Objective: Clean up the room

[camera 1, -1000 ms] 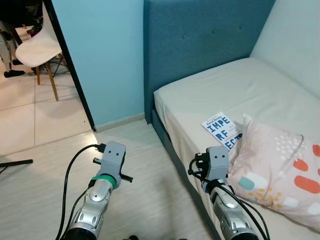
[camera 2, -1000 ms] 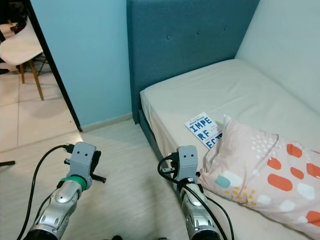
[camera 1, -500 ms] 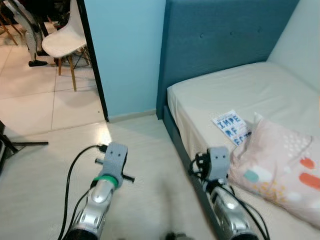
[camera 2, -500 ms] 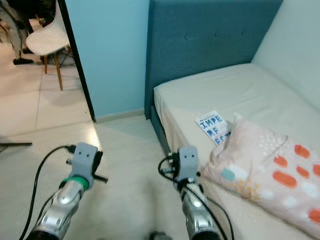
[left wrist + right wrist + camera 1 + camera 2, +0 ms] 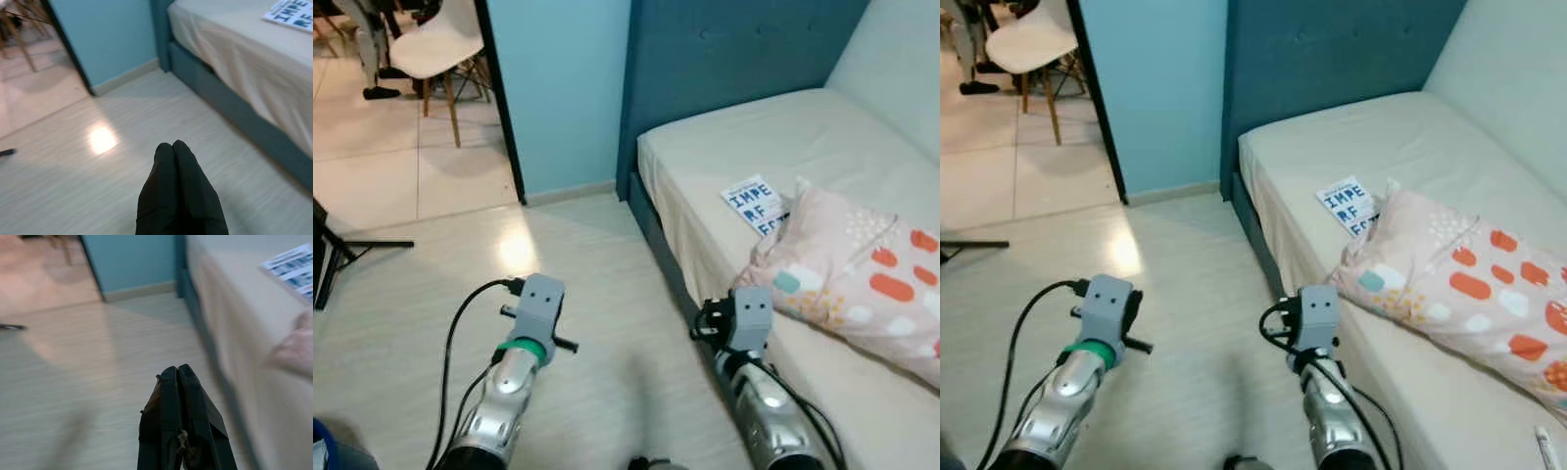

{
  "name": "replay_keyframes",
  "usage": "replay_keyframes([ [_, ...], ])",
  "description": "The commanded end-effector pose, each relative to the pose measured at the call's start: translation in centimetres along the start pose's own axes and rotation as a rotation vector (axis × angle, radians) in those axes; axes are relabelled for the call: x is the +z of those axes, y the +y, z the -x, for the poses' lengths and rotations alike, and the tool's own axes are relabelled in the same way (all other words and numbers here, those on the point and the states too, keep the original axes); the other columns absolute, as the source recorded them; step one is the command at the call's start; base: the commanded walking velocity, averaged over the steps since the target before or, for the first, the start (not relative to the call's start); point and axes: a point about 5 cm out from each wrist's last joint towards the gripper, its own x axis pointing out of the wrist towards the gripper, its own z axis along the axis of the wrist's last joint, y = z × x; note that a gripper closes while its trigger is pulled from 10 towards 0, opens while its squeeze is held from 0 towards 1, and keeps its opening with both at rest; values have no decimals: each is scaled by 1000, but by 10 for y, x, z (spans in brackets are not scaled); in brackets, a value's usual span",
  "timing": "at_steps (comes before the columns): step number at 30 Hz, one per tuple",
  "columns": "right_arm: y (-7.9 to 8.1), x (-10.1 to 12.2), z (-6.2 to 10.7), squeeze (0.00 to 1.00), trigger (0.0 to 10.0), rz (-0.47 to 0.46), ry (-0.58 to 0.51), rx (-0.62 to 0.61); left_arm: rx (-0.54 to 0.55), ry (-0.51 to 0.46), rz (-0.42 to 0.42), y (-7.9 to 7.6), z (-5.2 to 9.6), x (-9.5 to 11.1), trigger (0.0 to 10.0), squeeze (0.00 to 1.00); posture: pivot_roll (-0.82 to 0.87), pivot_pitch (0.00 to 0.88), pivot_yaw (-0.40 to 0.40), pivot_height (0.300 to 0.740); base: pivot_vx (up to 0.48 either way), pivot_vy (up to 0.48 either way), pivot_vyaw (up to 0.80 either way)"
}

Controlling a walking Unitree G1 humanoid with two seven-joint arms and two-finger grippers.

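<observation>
A white book (image 5: 756, 204) with blue letters lies flat on the beige mattress (image 5: 773, 137). Its near corner is tucked under a pink pillow (image 5: 862, 284) with coloured patches, which lies further along the bed. Both arms are held low over the pale wood floor (image 5: 597, 294), short of the bed. My left gripper (image 5: 172, 146) is shut with nothing in it and points at the floor near the bed's corner. My right gripper (image 5: 177, 368) is shut and empty too, beside the bed's blue base (image 5: 210, 342).
A blue headboard (image 5: 724, 49) and light blue wall (image 5: 558, 78) stand ahead. Left of a black door frame (image 5: 501, 98) is a tiled room with a white chair (image 5: 426, 49). A black stand's leg (image 5: 352, 247) lies on the floor at left. A small white item (image 5: 1544, 446) rests on the bed's near end.
The whole picture has shifted, so the camera moved: more floor and more of the pillow now show. Both arms keep the same pose; the book and pillow lie as before.
</observation>
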Motion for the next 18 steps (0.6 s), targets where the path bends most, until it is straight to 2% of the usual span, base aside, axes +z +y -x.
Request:
replay_keyframes([
  [1,-2,-3,2,0,10000,17,11,-2,-11,25,2,-4,2,-6,10000,0,-12,30,10,740,-270,0,0],
  [5,-6,-2,1,0,10000,86,-2,-48,-5,54,38,-4,2,-9,10000,0,-11,27,9,740,-68,0,0],
  [11,-10,-3,1,0,10000,79,8,-56,-9,71,26,-4,2,-11,10000,0,-9,22,9,740,0,0,0],
  [18,-12,-3,-1,0,10000,12,21,-56,30,66,20,2,-1,-10,10000,0,-11,21,13,740,0,0,-679],
])
